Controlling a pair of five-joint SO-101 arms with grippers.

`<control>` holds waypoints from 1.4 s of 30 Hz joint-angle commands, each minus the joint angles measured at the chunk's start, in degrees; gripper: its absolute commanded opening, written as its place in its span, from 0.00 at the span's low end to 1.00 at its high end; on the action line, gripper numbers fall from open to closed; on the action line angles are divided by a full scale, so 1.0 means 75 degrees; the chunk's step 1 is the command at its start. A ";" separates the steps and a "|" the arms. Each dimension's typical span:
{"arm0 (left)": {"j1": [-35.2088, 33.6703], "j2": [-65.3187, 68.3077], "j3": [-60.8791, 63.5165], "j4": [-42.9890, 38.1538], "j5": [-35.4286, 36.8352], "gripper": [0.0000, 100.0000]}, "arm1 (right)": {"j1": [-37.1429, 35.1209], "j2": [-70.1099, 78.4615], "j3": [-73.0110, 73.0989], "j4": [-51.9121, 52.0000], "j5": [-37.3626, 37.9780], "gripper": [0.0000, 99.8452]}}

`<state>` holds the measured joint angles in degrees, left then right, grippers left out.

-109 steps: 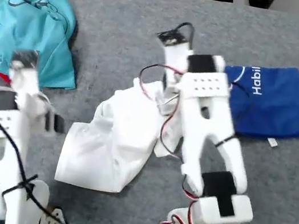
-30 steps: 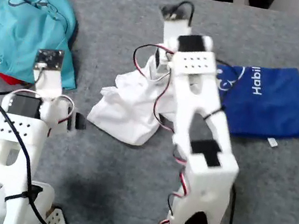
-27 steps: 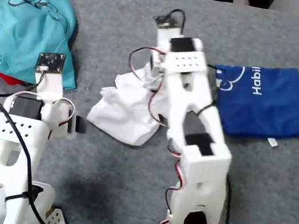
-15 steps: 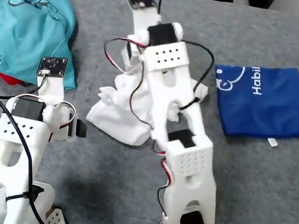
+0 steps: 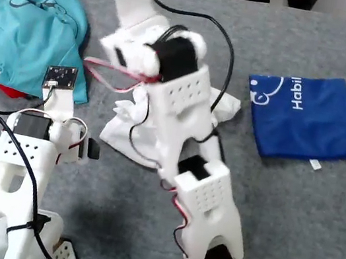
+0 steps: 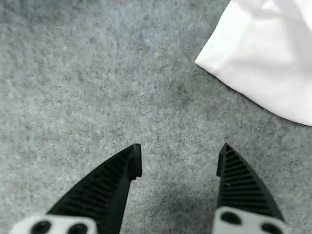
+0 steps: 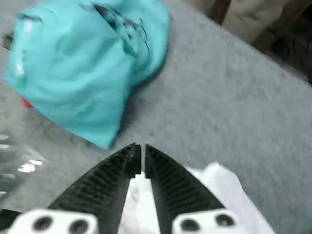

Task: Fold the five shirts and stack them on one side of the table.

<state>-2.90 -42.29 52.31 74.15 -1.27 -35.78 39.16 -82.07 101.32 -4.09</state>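
1. The white shirt (image 5: 142, 134) lies crumpled at mid-frame in the high view, with its long axis slanting from lower left to upper right.
2. The right gripper (image 7: 140, 148) is pinched closed high above the shirt's upper-left part. I cannot tell whether it has cloth nipped.
3. The left gripper (image 6: 178, 156) is spread wide over bare table (image 6: 73, 73), lower left of the shirt. The shirt's corner is ahead of it, near but not touching.
4. The right arm looks nearer, so the left would have to reach forward.

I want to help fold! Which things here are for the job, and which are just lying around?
For the job:
crumpled white cloth shirt
folded dark blue shirt
bunched-up turquoise shirt
red fabric peeking from under the turquoise one

Just there:
grey felt table cover
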 commanded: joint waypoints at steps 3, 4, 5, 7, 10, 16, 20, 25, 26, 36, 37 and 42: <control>-0.0668 -0.0088 -0.0035 0.0070 -0.0047 0.26 | 0.1002 0.0193 0.1846 0.0094 -0.0903 0.42; -0.0762 -0.0088 -0.0035 0.0070 -0.0047 0.26 | 0.1084 0.0358 0.2198 0.0059 -0.0903 0.48; -0.0821 -0.0088 -0.0035 0.0070 -0.0047 0.26 | 0.1131 0.0580 0.2549 -0.0035 -0.0938 0.51; -0.0844 -0.0088 -0.0023 0.0070 -0.0047 0.26 | 0.1155 0.1108 0.3100 -0.0340 -0.0949 0.51; -0.0844 -0.0088 -0.0023 0.0059 -0.0047 0.26 | 0.1131 0.1823 0.3229 -0.0551 -0.0914 0.40; -0.0891 -0.0088 -0.0023 0.0070 -0.0047 0.26 | 0.1272 0.2045 0.1495 -0.0012 -0.0891 0.00; -0.0879 -0.0088 -0.0023 0.0059 -0.0047 0.26 | 0.1377 0.1764 -0.0123 0.0152 -0.0891 0.00; -0.0879 -0.0088 -0.0035 0.0023 -0.0047 0.26 | 0.0815 0.0592 -0.0897 0.0141 -0.0645 0.00; -0.0879 -0.0088 -0.0035 0.0023 -0.0047 0.26 | 0.0604 0.0299 -0.1002 0.0117 -0.0445 0.00; -0.0891 -0.0088 -0.0047 0.0059 -0.0047 0.26 | 0.0604 -0.0299 0.0662 0.0141 -0.0434 0.14; -0.0891 -0.0088 -0.0035 0.0059 -0.0047 0.26 | 0.0815 -0.0182 0.1131 0.0141 -0.0785 0.22; -0.0891 -0.0088 -0.0035 0.0070 -0.0047 0.26 | 0.1190 0.0451 0.3276 0.0094 -0.1196 0.55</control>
<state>-9.05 -42.29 52.31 74.15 -1.27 -28.22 41.71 -64.75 101.49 -11.74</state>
